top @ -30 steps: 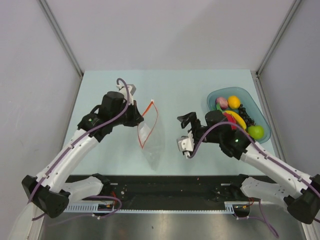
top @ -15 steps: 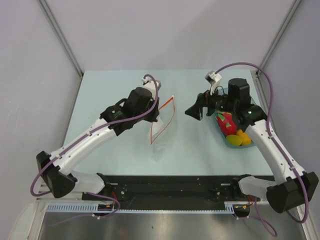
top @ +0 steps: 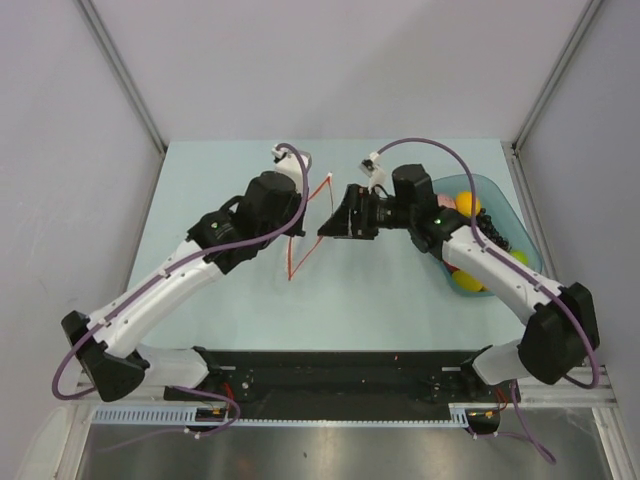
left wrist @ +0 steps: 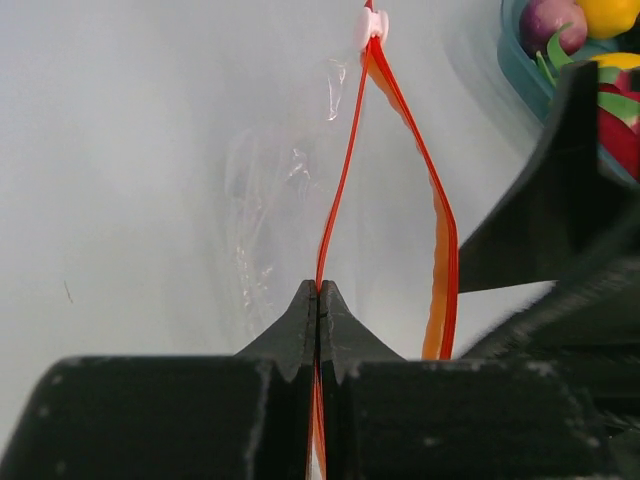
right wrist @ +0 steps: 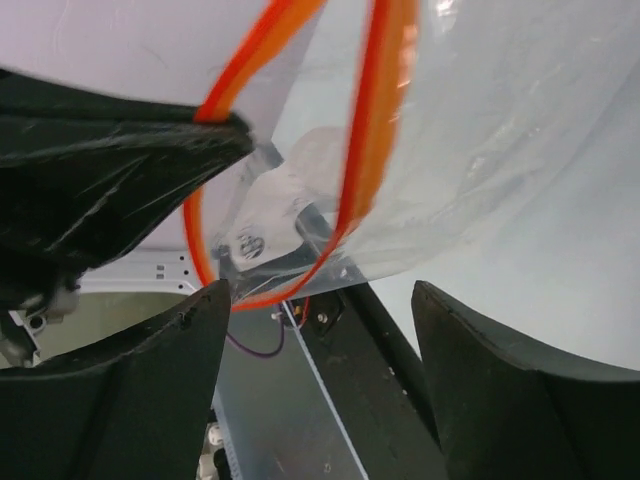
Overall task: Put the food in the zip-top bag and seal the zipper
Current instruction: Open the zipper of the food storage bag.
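Observation:
The clear zip-top bag (top: 312,232) hangs above the table, mouth toward the right arm. My left gripper (top: 303,212) is shut on one side of the orange-red zipper (left wrist: 345,170); its jaws (left wrist: 318,292) pinch the strip. The other side of the strip (left wrist: 440,230) bows away, so the mouth gapes. A white slider (left wrist: 371,25) sits at the far end. My right gripper (top: 330,226) is open at the mouth, holding nothing; in its wrist view the zipper loop (right wrist: 355,150) hangs just past its spread fingers (right wrist: 150,360). The food, including an orange fruit (top: 467,204) and a yellow piece (top: 466,279), lies in the teal bowl (top: 500,195).
The teal bowl stands at the table's right edge under the right forearm. A purple ball (left wrist: 548,20) and a red piece with green leaves (left wrist: 620,125) show in it. Grey walls close in the table at left, right and back.
The right gripper has swung left to the bag's mouth, its jaws narrowing slightly. The left gripper has carried the bag a little farther back, still shut on the strip.

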Robot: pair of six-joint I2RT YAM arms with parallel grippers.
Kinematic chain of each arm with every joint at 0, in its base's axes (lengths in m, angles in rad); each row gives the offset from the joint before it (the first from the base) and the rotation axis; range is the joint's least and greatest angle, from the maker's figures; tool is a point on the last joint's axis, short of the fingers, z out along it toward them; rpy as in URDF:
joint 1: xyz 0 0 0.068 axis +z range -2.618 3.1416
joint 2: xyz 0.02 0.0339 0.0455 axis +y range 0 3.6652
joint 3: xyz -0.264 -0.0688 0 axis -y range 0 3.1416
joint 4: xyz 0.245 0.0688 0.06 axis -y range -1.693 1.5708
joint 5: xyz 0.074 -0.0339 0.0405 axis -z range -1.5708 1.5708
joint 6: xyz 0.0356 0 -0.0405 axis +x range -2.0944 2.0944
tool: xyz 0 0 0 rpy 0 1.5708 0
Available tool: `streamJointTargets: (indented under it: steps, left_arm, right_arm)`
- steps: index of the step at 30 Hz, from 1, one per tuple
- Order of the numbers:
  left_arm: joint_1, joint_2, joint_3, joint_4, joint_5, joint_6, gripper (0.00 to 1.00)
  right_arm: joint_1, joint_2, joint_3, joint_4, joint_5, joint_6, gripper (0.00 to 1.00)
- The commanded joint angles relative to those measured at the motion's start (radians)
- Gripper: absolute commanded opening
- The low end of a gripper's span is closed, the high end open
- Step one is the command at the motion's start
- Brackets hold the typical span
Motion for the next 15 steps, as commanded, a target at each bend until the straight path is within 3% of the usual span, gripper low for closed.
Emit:
streamJointTargets:
  steps: [1,3,4,6,7,10,15]
  left_arm:
    - [-0.005,-0.076,-0.008,-0.001,-0.042,0.04,0.0]
    - [0.001,-0.087,-0.014,-0.004,-0.039,0.042,0.01]
    - [0.004,-0.096,-0.019,-0.01,-0.03,0.04,0.02]
    - [0.018,-0.109,-0.042,-0.015,-0.009,0.039,0.03]
    - [0.024,-0.116,-0.054,-0.015,-0.001,0.039,0.03]
    - [0.094,-0.133,-0.108,-0.041,0.071,0.019,0.02]
    - [0.22,-0.092,-0.154,-0.153,0.231,0.032,0.0]
  right_arm:
    - [0.025,0.096,0.057,0.089,0.047,0.087,0.62]
    - [0.023,0.134,0.054,0.094,0.029,0.1,0.52]
    - [0.022,0.139,0.05,0.102,0.023,0.098,0.32]
    - [0.007,0.149,0.042,0.1,0.003,0.086,0.15]
    - [-0.003,0.151,0.037,0.08,-0.008,0.074,0.0]
    - [-0.065,0.136,0.007,-0.022,-0.055,-0.032,0.0]
    - [-0.133,0.169,0.007,-0.312,-0.086,-0.48,0.0]
